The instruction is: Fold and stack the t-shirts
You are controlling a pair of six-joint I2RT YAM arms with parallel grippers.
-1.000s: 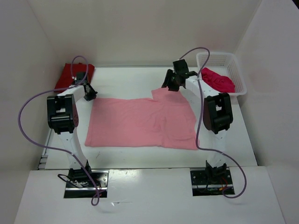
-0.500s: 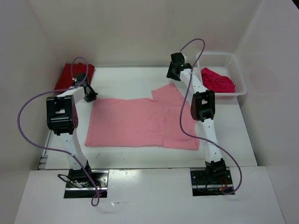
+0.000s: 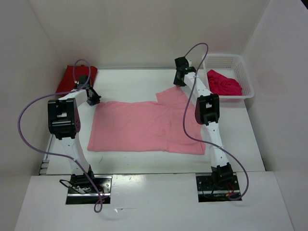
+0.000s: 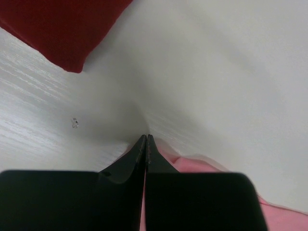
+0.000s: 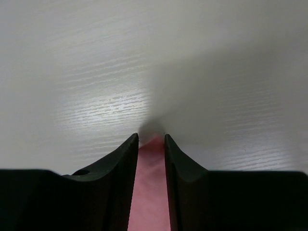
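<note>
The light pink t-shirt (image 3: pixel 144 126) lies spread flat in the middle of the table. My left gripper (image 3: pixel 94 101) is at its far left corner, shut on the cloth edge (image 4: pixel 192 163); its fingertips (image 4: pixel 146 136) are pressed together with a pink sliver between them. My right gripper (image 3: pixel 179 83) is at the tip of the far right sleeve. Its jaws (image 5: pixel 151 136) stand a narrow gap apart, with the pink sleeve (image 5: pixel 150 192) lying between them. The dark red shirt (image 3: pixel 72 79) lies folded at the far left, also in the left wrist view (image 4: pixel 62 29). The crimson-pink shirt (image 3: pixel 224 83) lies crumpled in the basket.
A white mesh basket (image 3: pixel 243 72) stands at the far right corner. White walls close in the table on the left, back and right. Purple cables loop over both arms.
My right arm has straightened and its elbow has swung left; the gripper went farther back, then came slightly forward to the sleeve tip. The sleeve still lies as it did. My left arm has not moved.
</note>
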